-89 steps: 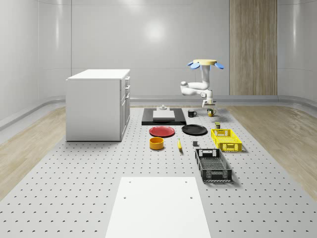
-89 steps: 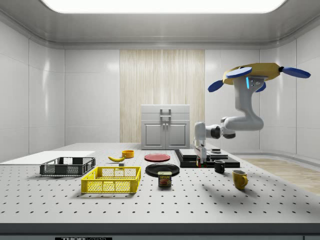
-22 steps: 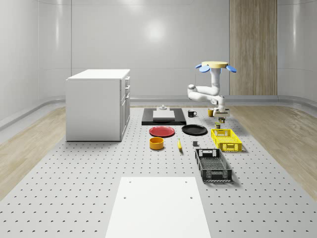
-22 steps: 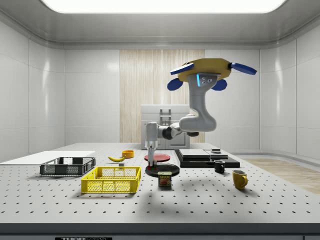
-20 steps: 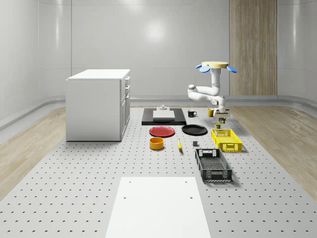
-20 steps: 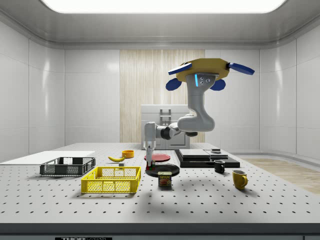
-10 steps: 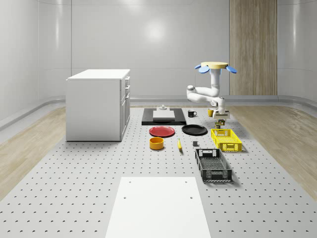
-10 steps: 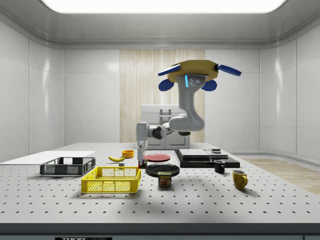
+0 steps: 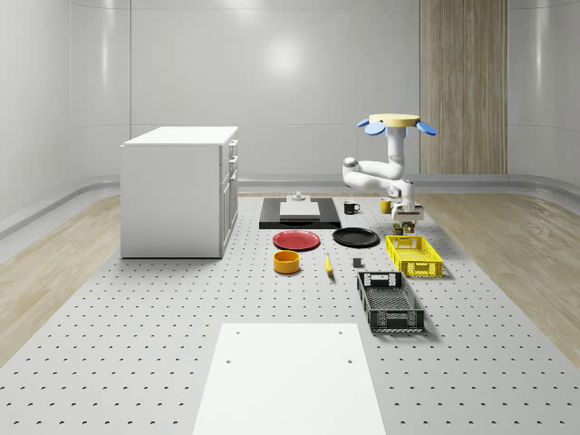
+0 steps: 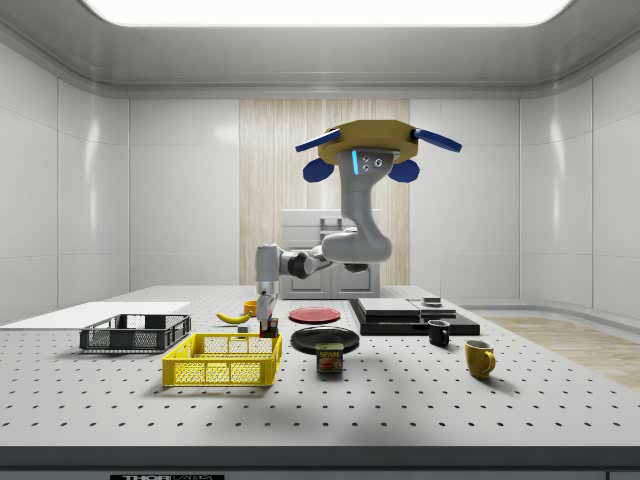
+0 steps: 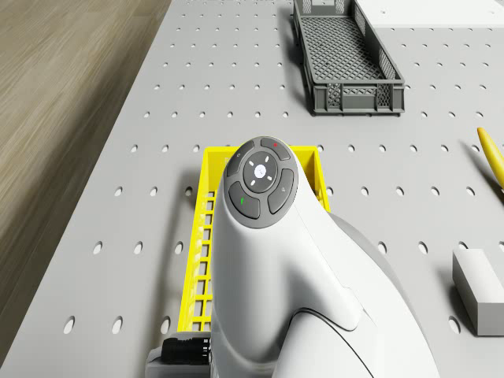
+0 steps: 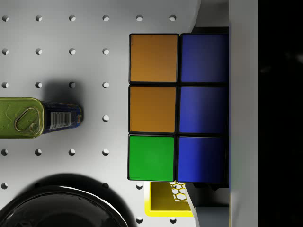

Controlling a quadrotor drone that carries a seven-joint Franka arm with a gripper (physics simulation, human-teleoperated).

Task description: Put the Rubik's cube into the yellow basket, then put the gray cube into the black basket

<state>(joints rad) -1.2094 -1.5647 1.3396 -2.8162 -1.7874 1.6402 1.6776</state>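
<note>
Jaws clamping Rubik's cube (image 12: 177, 108), arm bent down above yellow basket (image 10: 224, 361) end

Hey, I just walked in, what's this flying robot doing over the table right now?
The drone hovers above the table with its arm reaching down, and the gripper holds the Rubik's cube in its jaws. The cube hangs at the edge of the yellow basket, at the end nearest the spam can and black plate, not yet inside. The black basket sits further along the table. A gray block, likely the gray cube, lies on the table untouched.
</note>
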